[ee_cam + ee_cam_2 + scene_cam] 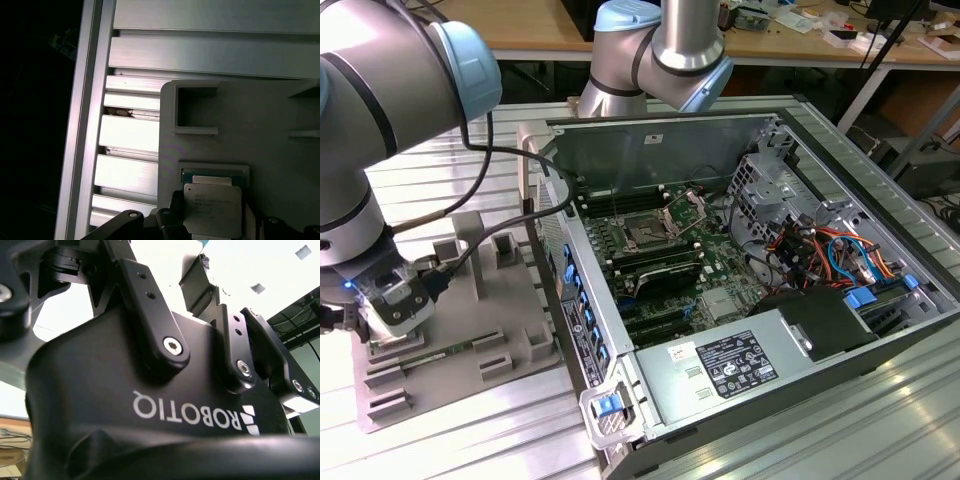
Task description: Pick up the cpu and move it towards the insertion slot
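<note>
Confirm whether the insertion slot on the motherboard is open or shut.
Open: in the exterior view the insertion slot has its dark centre uncovered, with its hinged bracket tipped up beside it.

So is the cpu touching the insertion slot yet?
Apart. The first wrist view shows the cpu at the grey tray; the exterior view shows the insertion slot inside the case.

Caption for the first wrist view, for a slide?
Silvery square metal chip at the grey plastic tray's framed recess.

Exterior view: I see the arm [390, 90] at upper left, silver-grey tubes, pale blue joint caps [470, 60], black cable [505, 152]; the gripper [382, 318] at lower left, dark. Second wrist view: silver hex screws [172, 346], white lettering [195, 412].
</note>
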`<state>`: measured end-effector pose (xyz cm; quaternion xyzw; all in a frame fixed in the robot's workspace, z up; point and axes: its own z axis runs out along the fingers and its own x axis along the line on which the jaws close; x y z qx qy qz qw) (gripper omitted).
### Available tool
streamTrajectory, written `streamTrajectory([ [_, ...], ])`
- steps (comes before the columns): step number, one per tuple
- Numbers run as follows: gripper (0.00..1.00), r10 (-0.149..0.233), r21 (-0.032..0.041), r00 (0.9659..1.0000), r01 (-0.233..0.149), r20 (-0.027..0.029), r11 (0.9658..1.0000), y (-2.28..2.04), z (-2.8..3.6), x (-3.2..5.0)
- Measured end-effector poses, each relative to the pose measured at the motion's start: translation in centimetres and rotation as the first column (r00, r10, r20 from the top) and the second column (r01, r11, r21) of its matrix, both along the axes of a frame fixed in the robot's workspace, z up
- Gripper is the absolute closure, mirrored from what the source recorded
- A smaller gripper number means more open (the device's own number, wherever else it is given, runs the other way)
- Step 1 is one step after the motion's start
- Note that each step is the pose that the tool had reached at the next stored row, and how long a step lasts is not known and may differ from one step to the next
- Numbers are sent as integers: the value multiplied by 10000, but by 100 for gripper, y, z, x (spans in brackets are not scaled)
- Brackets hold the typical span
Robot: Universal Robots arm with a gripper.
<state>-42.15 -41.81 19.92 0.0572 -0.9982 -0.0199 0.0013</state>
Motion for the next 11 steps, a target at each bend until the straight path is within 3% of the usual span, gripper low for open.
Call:
streamTrajectory([
  [11, 45, 0, 0, 10000, 0, 0, 10000, 0, 74, 0],
])
